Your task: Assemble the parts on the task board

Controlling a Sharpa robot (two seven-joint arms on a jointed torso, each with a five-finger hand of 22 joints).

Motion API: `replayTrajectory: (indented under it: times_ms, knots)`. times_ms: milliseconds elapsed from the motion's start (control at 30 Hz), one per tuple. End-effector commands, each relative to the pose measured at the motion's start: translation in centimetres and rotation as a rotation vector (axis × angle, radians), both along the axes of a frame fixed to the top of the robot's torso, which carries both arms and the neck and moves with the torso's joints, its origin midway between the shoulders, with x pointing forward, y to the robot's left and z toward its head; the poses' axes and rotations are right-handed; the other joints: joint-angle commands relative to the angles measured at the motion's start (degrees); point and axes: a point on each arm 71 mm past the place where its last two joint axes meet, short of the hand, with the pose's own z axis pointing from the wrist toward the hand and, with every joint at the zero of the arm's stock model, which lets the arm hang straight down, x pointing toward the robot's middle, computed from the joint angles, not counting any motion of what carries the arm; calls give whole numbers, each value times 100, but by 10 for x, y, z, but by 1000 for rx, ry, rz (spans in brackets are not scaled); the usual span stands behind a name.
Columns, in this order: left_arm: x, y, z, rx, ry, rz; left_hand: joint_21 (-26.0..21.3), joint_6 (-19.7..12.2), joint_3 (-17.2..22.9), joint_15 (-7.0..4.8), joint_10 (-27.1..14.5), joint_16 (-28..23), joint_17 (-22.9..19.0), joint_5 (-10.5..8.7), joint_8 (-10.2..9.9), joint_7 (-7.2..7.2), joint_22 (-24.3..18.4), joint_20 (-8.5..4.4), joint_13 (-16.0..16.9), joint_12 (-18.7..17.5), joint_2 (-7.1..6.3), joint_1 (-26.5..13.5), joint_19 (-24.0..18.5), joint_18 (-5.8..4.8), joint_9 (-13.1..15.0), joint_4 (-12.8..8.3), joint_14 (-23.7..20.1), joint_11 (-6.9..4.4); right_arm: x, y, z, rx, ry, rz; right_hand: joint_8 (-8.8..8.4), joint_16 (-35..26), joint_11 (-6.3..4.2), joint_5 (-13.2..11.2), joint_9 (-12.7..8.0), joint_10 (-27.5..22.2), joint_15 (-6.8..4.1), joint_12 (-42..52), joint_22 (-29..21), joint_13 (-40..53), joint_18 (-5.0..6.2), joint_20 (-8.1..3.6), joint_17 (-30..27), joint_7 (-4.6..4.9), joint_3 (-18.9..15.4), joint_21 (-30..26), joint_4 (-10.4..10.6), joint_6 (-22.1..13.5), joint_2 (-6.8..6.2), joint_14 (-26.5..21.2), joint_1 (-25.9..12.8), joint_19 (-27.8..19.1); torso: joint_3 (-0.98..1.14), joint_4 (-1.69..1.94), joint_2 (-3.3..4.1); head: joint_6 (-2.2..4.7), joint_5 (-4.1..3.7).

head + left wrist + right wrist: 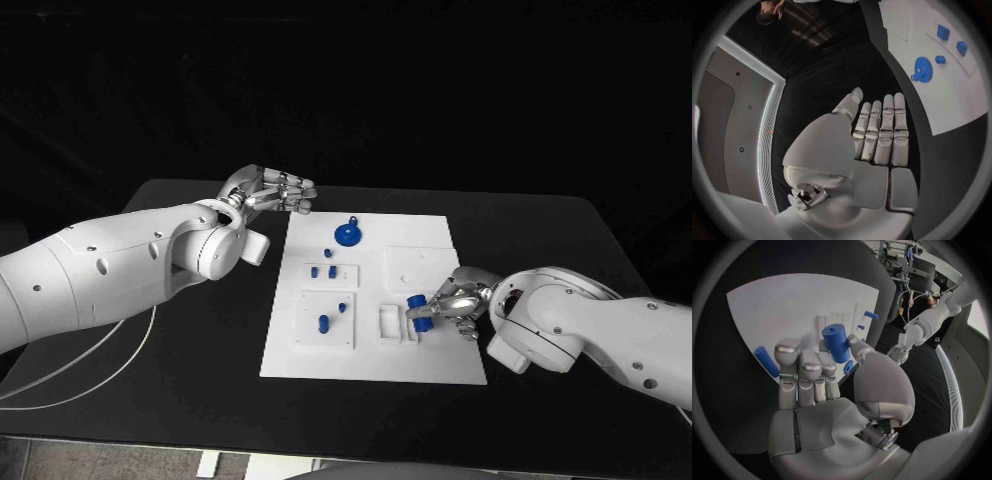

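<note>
over the task board (433,365), right hand (450,300) pinches a blue cylinder (836,342).

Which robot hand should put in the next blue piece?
Probably the right hand. It already holds a blue cylinder over the board, next to the white holder. The left hand holds nothing and hangs beyond the board's far corner, so it would have farther to go.

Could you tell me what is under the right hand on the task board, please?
The right hand holds a blue cylinder over the task board; a white raised holder lies beside it. The hand covers the board directly beneath.
</note>
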Motion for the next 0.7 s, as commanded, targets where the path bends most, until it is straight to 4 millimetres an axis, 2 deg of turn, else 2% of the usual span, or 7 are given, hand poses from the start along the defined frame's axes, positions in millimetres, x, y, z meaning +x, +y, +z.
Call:
replayTrajectory:
  times_ms: [33, 267, 433, 567, 700]
  knots:
    - [-1, -2, 0, -11, 1, -16, 7, 5, 3, 8, -5, -24, 1, -14, 8, -15, -5, 12, 1, -3, -8, 42, 41, 29, 2, 23, -15, 2, -2, 4, 0, 8, 14, 4, 27, -7, -13, 19, -21, 21, -44, -26, 95, -8, -94, -44, -14, -83, 161, 13, -61, 127, -14, -15, 31, 307, -8, -6, 3, -11, 22]
    - [-1, -3, 0, -12, 4, -20, 7, 5, -7, 9, -8, -24, 1, -12, 6, -15, -42, 15, 1, -3, -8, 32, 46, 27, 2, 35, -16, 4, -2, 14, -1, 1, 36, 39, 27, -11, -9, 2, -39, 15, -39, -52, 101, -26, -102, -42, -33, -76, 89, -8, 201, 139, -92, -21, 0, 306, 1, 0, 0, -33, 76]
    - [-1, -4, 0, -12, 6, -23, 5, -10, -19, 13, -17, -24, 2, -10, 5, -12, -89, 20, 1, -3, -11, 24, 52, 26, 1, 55, -25, 7, 0, 21, -7, -7, 52, 51, 27, -27, -10, -1, -46, 14, -41, -82, 98, -46, -102, -45, -48, -75, 74, -23, 256, 145, -97, -25, -39, 305, 12, -2, 9, -38, 143]
    - [-1, -4, 0, -12, 7, -24, 5, -13, -23, 14, -18, -23, 3, -10, 5, -12, -109, 21, 1, -3, -11, 23, 55, 26, 1, 62, -24, 7, 1, 27, -9, -3, 53, 57, 29, -29, -12, -5, -51, 18, -45, -96, 101, -54, -104, -50, -48, -76, 56, -22, 306, 151, -120, -24, -61, 306, 12, -3, 7, -51, 146]
    - [-1, -4, 0, -12, 7, -24, 6, -18, -31, 14, -20, -22, 4, -12, 4, -11, -147, 23, 1, -2, -12, 22, 62, 25, 1, 75, -23, 7, 3, 31, -10, -2, 45, 58, 29, -36, -14, -8, -58, 26, -49, -101, 107, -53, -110, -57, -49, -78, 37, -16, 380, 161, -147, -26, -67, 309, 11, -4, 7, -33, 149]
